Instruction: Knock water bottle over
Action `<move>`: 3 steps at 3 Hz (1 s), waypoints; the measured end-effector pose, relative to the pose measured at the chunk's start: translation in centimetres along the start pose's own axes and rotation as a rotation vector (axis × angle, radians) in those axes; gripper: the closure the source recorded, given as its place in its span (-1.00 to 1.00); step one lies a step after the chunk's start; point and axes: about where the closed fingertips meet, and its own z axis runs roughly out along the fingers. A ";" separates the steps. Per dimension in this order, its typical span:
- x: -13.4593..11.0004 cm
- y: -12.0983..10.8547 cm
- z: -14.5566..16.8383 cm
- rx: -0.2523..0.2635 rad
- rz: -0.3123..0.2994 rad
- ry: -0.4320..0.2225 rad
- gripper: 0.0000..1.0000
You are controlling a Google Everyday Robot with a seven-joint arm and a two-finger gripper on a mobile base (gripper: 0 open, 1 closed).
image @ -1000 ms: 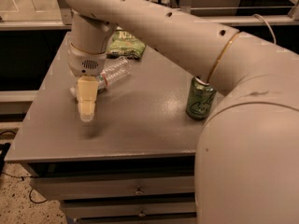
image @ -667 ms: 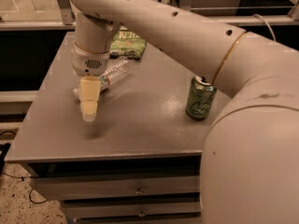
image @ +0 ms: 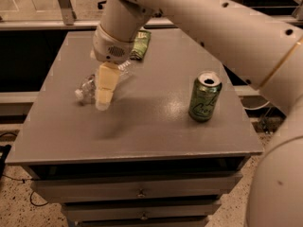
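Showing the closing step of the task: the water bottle [image: 86, 86] is lying on its side at the left of the table [image: 156, 126], its white cap pointing toward the left edge and its clear ribbed body running back and to the right, partly hidden behind the pincer [image: 102, 103]. The pincer is hanging tip-down just in front of the bottle's middle, fully open though with no gap showing, and gripping nothing. Whether it is touching the bottle cannot be told. Since the bottle is no longer standing, the knock is judged to be done. The next move is calling only for lifting the arm clear without rolling the bottle off the left edge.

Counted: one water bottle, one green can [image: 205, 97] standing upright well apart on the right, one green packet [image: 140, 44] lying at the back, one table, one pincer.
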 end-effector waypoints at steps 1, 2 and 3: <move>2.5 -0.4 -4.1 0.094 0.076 -0.146 -1.00; 5.0 -0.8 -7.0 0.178 0.155 -0.322 -1.00; 8.6 -2.6 -13.3 0.334 0.260 -0.606 -1.00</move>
